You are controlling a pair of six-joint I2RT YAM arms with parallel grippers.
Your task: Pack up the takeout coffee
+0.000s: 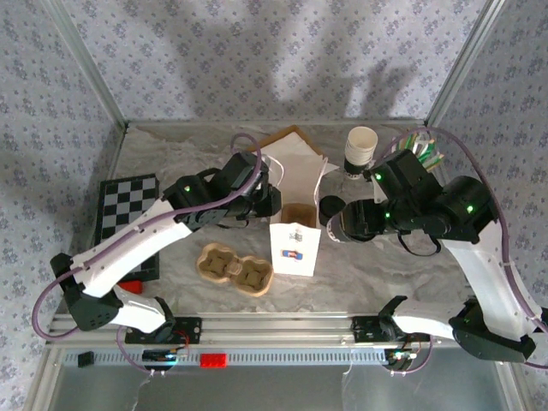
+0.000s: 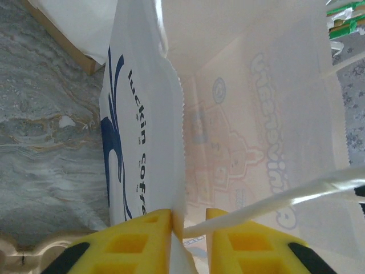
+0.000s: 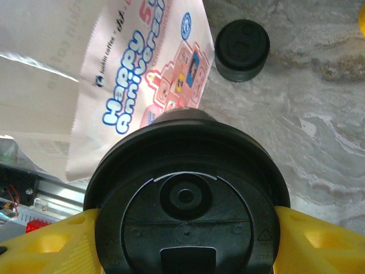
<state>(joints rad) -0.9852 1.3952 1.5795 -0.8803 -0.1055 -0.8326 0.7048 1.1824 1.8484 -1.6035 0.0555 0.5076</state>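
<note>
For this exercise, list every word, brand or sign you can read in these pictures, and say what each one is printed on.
"luckin coffee": blue print down the side of the white paper bag, cut off at the left gripper.
"Happy Anniversary": blue letters on the bag's front panel, right wrist view.
"luckin coffee": small print beside that, barely legible.
Lid of the takeout coffee: embossed marks, too small to read.
Bag front in the top view: too small to read.

Floral-papered walls [image 1: 257,51], marbled tabletop [image 1: 171,150]

Checkerboard [image 1: 128,224], cardboard cup carrier [image 1: 234,268], lidless cups [image 1: 360,147].
</note>
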